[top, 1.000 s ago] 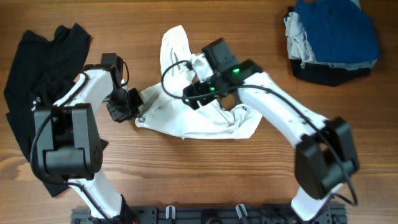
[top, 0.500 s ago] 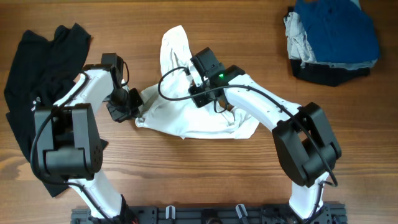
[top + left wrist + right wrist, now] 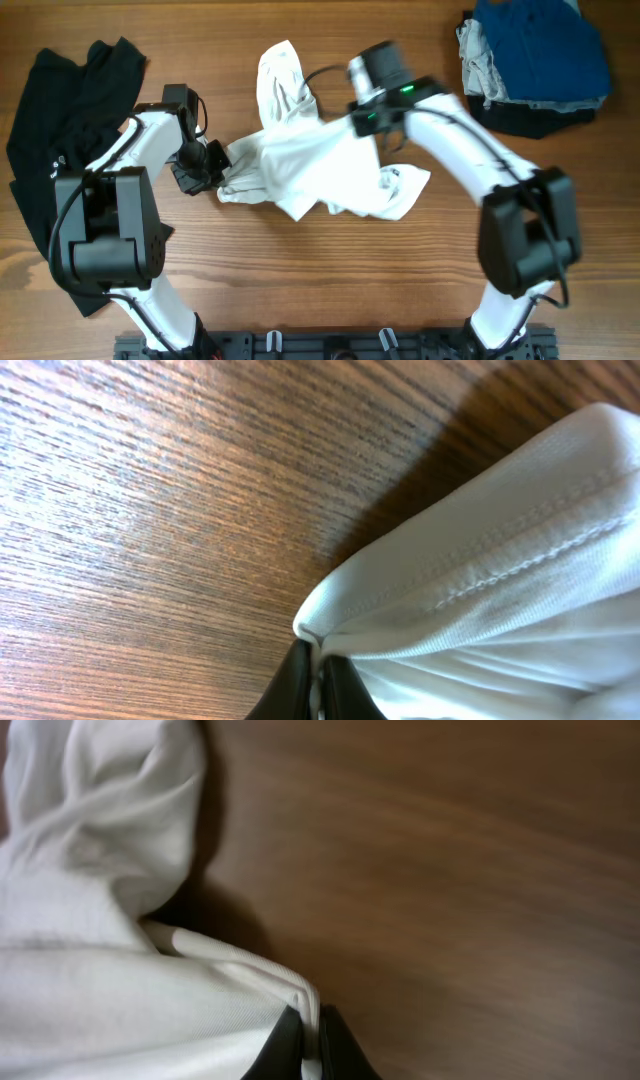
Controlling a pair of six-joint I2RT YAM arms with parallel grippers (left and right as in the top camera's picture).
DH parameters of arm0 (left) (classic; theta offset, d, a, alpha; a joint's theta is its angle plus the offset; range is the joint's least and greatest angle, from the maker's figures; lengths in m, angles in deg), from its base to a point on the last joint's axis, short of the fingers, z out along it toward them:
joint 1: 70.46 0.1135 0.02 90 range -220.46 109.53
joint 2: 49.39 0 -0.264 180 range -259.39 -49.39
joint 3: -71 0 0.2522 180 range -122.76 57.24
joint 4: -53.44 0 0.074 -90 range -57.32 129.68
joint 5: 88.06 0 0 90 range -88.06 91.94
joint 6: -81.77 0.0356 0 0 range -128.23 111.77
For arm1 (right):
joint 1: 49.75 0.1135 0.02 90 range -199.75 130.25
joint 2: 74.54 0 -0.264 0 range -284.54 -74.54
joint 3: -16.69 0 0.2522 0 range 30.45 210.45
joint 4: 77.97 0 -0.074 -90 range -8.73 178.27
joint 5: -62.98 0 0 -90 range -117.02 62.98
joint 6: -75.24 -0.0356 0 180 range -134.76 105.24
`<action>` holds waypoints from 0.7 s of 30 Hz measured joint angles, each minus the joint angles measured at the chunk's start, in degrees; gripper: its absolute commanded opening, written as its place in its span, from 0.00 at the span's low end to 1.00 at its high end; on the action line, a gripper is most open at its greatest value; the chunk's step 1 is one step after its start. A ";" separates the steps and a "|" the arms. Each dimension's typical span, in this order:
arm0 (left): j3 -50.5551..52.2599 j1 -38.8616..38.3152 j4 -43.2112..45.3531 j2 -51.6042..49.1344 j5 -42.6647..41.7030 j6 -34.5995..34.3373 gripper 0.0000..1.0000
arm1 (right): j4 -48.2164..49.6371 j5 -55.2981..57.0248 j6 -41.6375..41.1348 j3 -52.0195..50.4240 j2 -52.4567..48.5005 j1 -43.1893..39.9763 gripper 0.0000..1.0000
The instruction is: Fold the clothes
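Shirt [image 3: 320,170], white and short-sleeved, lies crumpled in the middle of the table [image 3: 300,290], stretched between our two grippers. Our left gripper [image 3: 213,172] sits low at the shirt's left edge with its jaws closed on a stitched hem. In the left wrist view we see that hem pinched right at the dark fingertips, the seam running up and to the right over the wood.

Our right gripper [image 3: 365,115] is over the far right part of the shirt, jaws closed on a fold of the cloth, which is drawn toward it in a smooth sheet. The right wrist view shows white fabric caught between the fingertips and bare wood to the right. A loose end of the shirt trails toward the far side, just left of the right gripper. A bunched part rests on the table on the near right.

We see a black garment [image 3: 60,120] spread along the left edge of the table, apart from the shirt. In the far right corner sits a pile [image 3: 535,60] of clothes: blue on top, grey at its left side, black beneath.
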 measured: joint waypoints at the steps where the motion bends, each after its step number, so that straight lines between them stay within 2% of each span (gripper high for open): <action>1: 0.00 0.00 0.11 0.02 0.04 0.00 0.04 | 0.04 -0.39 0.00 0.15 0.44 -1.75 0.04; 7: -0.02 -0.44 1.27 0.07 -0.28 0.00 0.04 | 1.57 -9.53 0.17 0.42 0.87 -12.13 0.04; 14: -0.02 -1.36 3.78 0.07 -2.45 0.00 0.04 | 1.22 -18.86 0.15 0.66 0.87 -19.30 0.04; 21: -0.52 1.38 0.94 1.09 2.34 0.28 0.04 | -6.12 -15.30 0.20 13.27 0.94 -26.47 0.04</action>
